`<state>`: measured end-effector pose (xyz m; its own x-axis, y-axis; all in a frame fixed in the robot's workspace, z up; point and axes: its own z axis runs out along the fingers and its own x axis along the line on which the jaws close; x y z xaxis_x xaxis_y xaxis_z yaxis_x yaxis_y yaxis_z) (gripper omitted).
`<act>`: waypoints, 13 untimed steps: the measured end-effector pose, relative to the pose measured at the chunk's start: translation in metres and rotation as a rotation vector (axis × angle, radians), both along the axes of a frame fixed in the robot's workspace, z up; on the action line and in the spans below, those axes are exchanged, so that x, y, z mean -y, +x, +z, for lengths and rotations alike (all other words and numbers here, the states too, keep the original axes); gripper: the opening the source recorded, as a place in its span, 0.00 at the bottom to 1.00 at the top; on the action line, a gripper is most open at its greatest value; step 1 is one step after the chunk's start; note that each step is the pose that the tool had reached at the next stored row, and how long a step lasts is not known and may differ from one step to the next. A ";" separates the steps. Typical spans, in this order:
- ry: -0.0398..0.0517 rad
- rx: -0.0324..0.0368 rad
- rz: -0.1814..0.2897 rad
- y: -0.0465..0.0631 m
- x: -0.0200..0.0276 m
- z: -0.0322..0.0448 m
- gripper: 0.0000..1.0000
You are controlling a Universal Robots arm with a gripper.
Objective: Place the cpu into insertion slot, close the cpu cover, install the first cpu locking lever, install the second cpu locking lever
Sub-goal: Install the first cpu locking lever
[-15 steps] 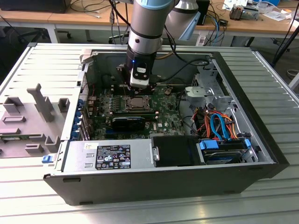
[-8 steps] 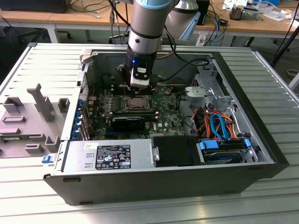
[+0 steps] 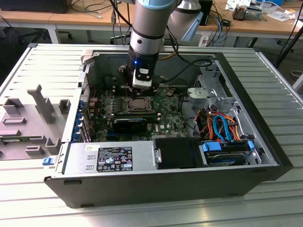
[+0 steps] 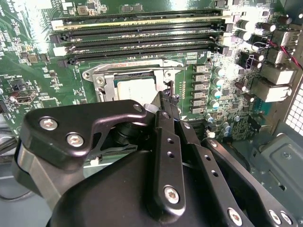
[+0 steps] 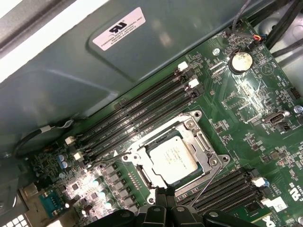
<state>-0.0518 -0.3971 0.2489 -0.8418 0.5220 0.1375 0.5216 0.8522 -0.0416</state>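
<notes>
Chip [image 5: 173, 160] with its silver top lies flat inside the square socket [image 5: 137, 166], and the metal cover frame [image 5: 196, 124] is down around it; the gripper [image 5: 164, 193] stands just beside the socket edge, at the side away from the long memory slots [image 5: 137, 113], so the chip lies straight ahead of the fingertips [image 4: 163, 101]; the fingers are pressed together and carry nothing; a thin lever wire [image 5: 204, 182] runs slanted just beside them.

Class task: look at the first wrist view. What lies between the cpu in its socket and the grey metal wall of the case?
In the first wrist view, a bank of long black memory slots runs across the green board between the cpu and the case wall.
</notes>
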 end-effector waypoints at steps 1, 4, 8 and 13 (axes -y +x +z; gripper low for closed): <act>-0.0001 0.0000 0.002 0.000 0.0000 0.0000 0.11; 0.0000 0.0000 0.007 0.000 0.0000 0.0000 0.11; 0.0000 0.0000 0.010 0.000 0.0000 0.0000 0.11; 0.0000 0.0000 0.014 0.000 0.0000 0.0000 0.11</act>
